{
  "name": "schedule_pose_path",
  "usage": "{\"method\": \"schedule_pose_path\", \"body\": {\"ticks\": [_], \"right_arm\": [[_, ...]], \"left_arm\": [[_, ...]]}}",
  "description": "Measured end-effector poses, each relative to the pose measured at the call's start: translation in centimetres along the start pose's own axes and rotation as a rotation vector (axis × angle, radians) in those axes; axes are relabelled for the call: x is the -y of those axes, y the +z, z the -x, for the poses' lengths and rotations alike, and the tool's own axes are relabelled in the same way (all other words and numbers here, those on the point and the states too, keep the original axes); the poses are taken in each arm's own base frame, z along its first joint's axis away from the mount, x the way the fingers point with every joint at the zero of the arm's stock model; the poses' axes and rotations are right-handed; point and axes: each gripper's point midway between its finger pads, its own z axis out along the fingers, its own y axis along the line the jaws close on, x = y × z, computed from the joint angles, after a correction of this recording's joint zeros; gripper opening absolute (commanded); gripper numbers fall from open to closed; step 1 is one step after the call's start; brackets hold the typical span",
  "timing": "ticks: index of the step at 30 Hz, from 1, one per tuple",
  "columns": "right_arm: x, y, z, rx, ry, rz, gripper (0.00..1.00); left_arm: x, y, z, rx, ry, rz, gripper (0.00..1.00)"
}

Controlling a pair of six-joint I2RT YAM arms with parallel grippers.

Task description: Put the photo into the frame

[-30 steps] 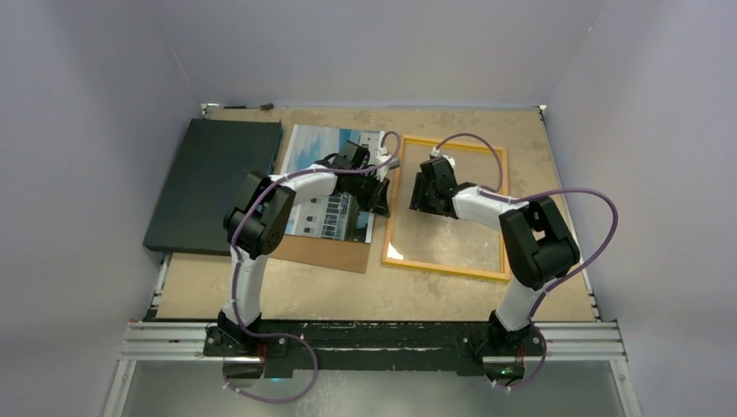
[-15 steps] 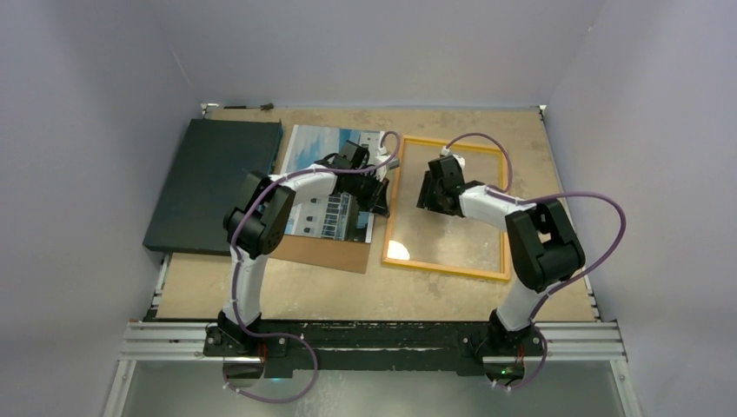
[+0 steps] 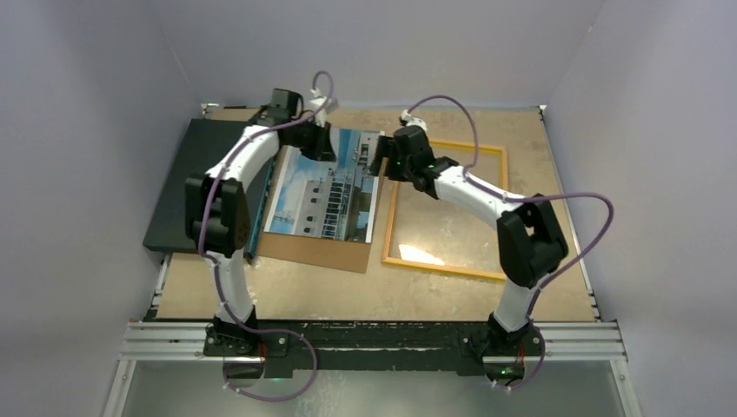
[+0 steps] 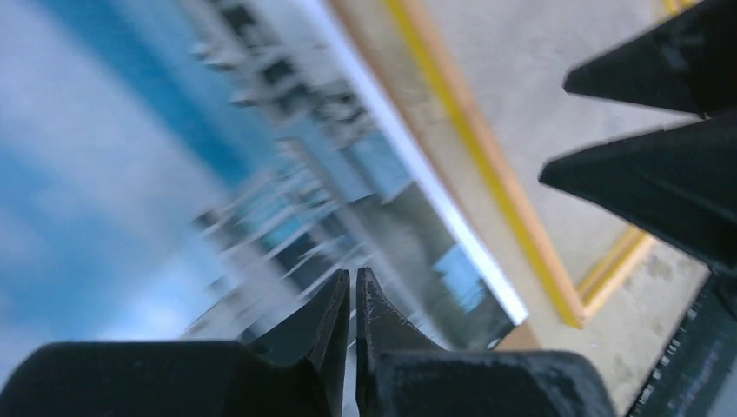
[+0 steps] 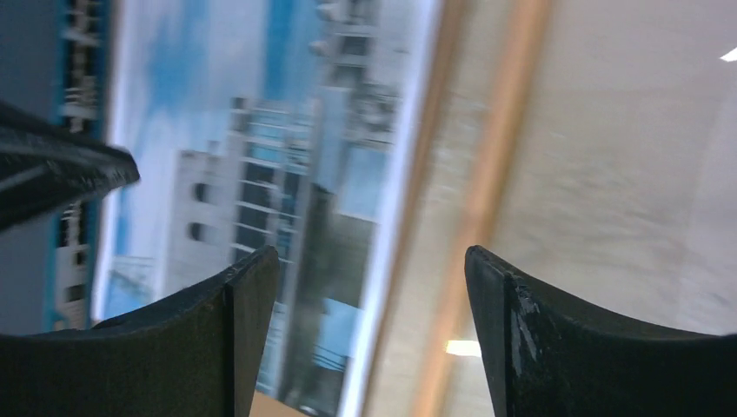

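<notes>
The photo [image 3: 322, 187], blue sky and a pale building, lies flat and face up on a brown board [image 3: 308, 252]. The yellow-orange frame [image 3: 502, 208] lies flat just right of it with bare table inside. My left gripper [image 3: 318, 141] hovers over the photo's far edge. Its jaws are shut [image 4: 352, 276], and I see nothing between them. My right gripper [image 3: 381, 162] is open [image 5: 369, 261] above the photo's far right corner. It straddles the photo's white right edge [image 5: 395, 217] and the frame's left bar [image 5: 487, 174]. Both wrist views are motion-blurred.
A dark flat slab [image 3: 204, 187] lies left of the photo, partly under the left arm. The brown board sticks out past the photo's near edge. Grey walls close in the table on three sides, and a metal rail [image 3: 374, 334] runs along the near edge.
Both arms swung toward the far side. The left gripper left the photo's right middle for its far edge. The right gripper left the frame's inside for the photo's corner and opened wider.
</notes>
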Motion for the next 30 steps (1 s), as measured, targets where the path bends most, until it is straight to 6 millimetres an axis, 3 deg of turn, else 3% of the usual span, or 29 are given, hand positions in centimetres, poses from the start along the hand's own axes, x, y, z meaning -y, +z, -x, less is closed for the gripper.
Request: {"method": "schedule_pose_path", "body": {"ticks": [2,6,10,17,22,30], "right_arm": [[-3.0,1.1,0.3,-0.001,-0.008,0.057,0.85],[-7.1,4.7,-0.8,-0.041,-0.022,0.119,0.89],[-7.1,8.2,-1.8,-0.081,-0.025,0.092,0.90],[-5.8,13.3,2.2,-0.035,0.008,0.060,0.90],[-3.8,15.8,5.2,0.015,0.032,0.028,0.91],[-0.8,18.6,6.2,0.030,0.048,-0.028,0.93]], "left_arm": [[-2.3,-3.0,1.1,0.023,0.012,0.092,0.18],[-7.1,-7.5,0.4,0.017,-0.013,0.256,0.17],[-10.9,-9.5,-2.8,-0.056,-0.053,0.392,0.00],[-12.3,-8.4,-9.6,-0.224,-0.092,0.461,0.00],[-13.1,-7.7,-11.5,-0.266,-0.070,0.503,0.00],[-13.3,-6.5,-13.5,-0.320,-0.028,0.533,0.00]]}}
